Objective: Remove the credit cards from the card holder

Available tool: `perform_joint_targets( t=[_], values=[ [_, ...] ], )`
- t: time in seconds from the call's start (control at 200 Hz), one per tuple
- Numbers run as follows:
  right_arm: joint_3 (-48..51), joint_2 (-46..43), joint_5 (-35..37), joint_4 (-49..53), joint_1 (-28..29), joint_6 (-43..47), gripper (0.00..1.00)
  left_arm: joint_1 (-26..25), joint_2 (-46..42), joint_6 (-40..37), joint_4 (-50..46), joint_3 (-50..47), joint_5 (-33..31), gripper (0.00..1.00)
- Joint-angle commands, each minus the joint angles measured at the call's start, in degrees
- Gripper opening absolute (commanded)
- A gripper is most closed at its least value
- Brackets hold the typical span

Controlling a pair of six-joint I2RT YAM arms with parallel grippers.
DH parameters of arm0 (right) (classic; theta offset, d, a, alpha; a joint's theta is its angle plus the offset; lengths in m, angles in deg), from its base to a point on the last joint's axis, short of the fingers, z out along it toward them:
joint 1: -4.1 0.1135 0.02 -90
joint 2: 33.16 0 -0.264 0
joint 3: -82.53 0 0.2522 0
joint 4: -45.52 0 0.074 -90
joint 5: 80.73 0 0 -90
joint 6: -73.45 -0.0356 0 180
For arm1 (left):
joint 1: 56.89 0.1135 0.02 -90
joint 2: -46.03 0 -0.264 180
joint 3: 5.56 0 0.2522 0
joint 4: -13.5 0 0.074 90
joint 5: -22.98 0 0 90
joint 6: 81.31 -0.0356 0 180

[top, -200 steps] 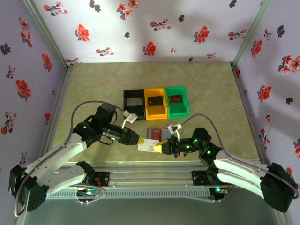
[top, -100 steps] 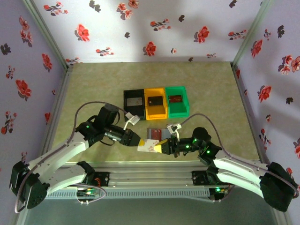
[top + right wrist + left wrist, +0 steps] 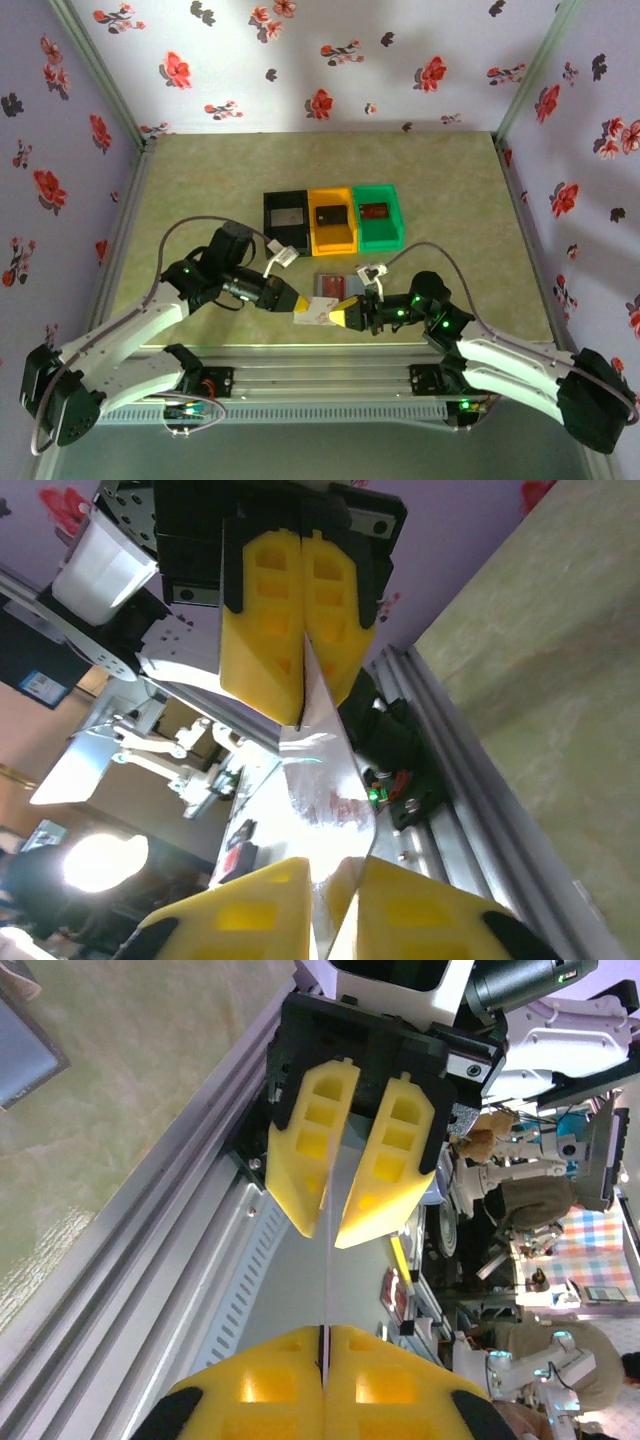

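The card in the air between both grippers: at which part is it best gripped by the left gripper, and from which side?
Probably the left end of the card, from the left, opposite the right gripper. It is thin and flat, edge-on in the left wrist view, so the left gripper should pinch its two broad faces.
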Motion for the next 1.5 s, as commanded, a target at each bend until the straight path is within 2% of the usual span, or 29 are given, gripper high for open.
perform_joint_targets(
  t=[0.0,0.13,0.305,0.46,0.54,0.66,0.745,0.925,1.17,1.28,1.495],
  values=[
    [-2.0,-3.3,4.1,5.6,-2.5,2.4,0.26,0.5,-2.1,-1.4,-1.5,1.2,-2.9,0.0],
    [-1.2,-9.6,7.0,11.7,-8.4,1.3,0.53,2.5,-2.3,-3.4,-5.9,2.5,-8.6,0.0],
    [-3.5,-17.8,12.4,26.3,-12.0,4.9,0.72,5.4,-1.8,-4.4,-10.4,5.5,-16.3,0.0],
    [-8.0,-22.3,20.7,40.1,-12.4,10.0,0.82,8.5,-0.3,-3.8,-13.3,8.0,-24.8,0.0],
    [-10.1,-22.4,23.8,44.3,-12.3,11.3,0.99,9.7,1.2,-3.4,-14.1,9.5,-29.2,0.0],
    [-14.0,-22.0,28.8,50.1,-12.3,13.1,0.99,11.4,4.6,-3.3,-14.4,12.1,-32.8,0.0],
    [-18.4,-21.1,35.5,56.7,-12.3,14.9,0.99,12.9,7.7,-2.7,-13.7,13.8,-34.8,0.0],
    [-27.4,-18.5,40.8,66.2,-12.3,17.8,0.99,15.6,14.7,-1.1,-10.1,17.1,-34.8,0.0],
    [-39.4,-12.9,51.6,83.4,-12.3,26.4,0.99,17.2,25.4,-2.6,-8.3,23.7,-35.1,0.0],
    [-40.3,-13.7,54.8,86.1,-12.3,28.3,0.99,17.7,30.0,-3.9,-8.4,26.8,-35.7,0.0],
    [-37.9,-17.3,56.6,84.8,-12.3,28.2,0.99,19.1,38.6,-5.7,-8.3,32.2,-35.0,0.0]
  ],
)
